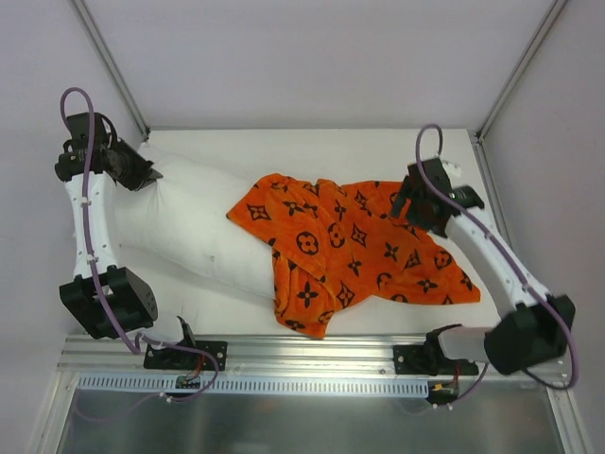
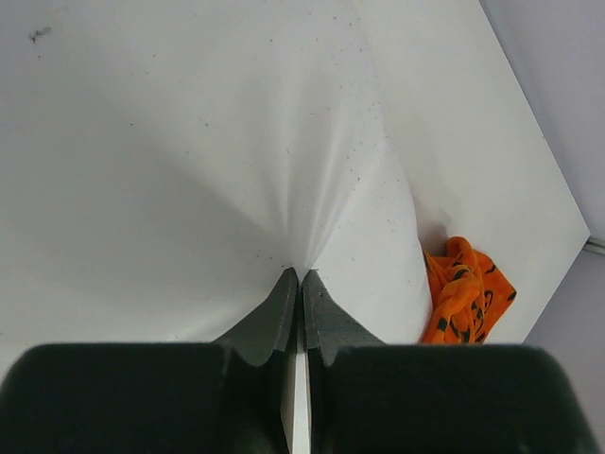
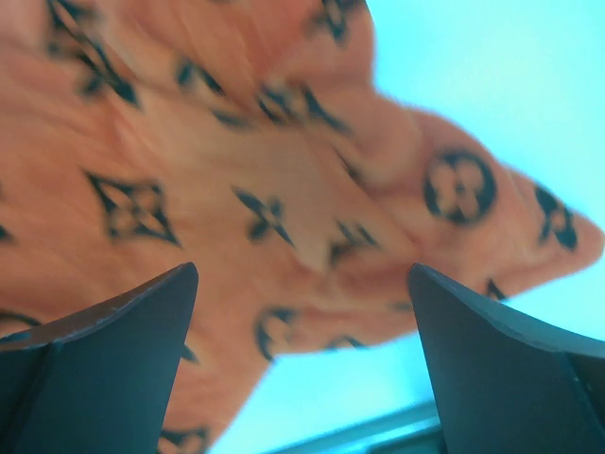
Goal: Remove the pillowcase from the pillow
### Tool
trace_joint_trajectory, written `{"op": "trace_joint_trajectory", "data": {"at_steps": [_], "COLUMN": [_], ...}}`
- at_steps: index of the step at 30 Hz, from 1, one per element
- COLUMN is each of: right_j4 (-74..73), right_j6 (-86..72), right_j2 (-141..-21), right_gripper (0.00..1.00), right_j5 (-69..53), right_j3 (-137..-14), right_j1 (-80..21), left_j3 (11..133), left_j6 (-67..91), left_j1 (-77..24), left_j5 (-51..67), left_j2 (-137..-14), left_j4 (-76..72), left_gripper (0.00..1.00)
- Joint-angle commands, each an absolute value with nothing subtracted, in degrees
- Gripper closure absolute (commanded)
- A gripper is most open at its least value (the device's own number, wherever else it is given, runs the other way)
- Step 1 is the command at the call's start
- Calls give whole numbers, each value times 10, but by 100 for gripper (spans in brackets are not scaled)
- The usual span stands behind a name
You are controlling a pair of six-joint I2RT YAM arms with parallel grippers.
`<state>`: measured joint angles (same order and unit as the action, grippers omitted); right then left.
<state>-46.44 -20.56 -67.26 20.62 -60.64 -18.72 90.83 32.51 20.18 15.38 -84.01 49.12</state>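
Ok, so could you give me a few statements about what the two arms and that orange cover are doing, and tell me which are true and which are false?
1. The left gripper is pinched shut on the white pillow. True.
2. The right gripper is clamped on the orange pillowcase. False: it stands wide open over the fabric, holding nothing.
3. The pillowcase covers the whole pillow. False: most of the pillow lies bare, to the left of the orange fabric.
4. The pillowcase is printed with black motifs. True.
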Motion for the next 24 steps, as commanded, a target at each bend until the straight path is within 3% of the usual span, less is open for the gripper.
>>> {"op": "trace_joint_trajectory", "data": {"at_steps": [1, 4, 8, 13, 17, 21, 24], "right_j4": [-446, -498, -573, -615, -615, -557, -550], "right_j6": [-211, -235, -248, -243, -246, -252, -253], "right_j2": [-821, -972, -1134, -1284, -1319, -1319, -1331], "right_gripper": [1, 1, 1, 1, 1, 3, 14], "right_j5": [255, 296, 257, 208, 196, 166, 153], "right_j3": [-766, -911, -1107, -1245, -1252, -1181, -1169], "right_j1": [-198, -202, -204, -213, -227, -232, -232], "left_j3": [931, 922, 914, 907, 900, 885, 880], "left_j6": [322, 321, 313, 304, 302, 300, 300], "left_j1": [185, 168, 162, 161, 161, 162, 162], "left_j5": [164, 159, 151, 148, 151, 145, 145], "left_j2": [-824, -818, -809, -796, -789, -781, -774], "left_j4": [459, 458, 460, 459, 459, 459, 459], "left_gripper": [100, 100, 100, 100, 100, 100, 100]}}
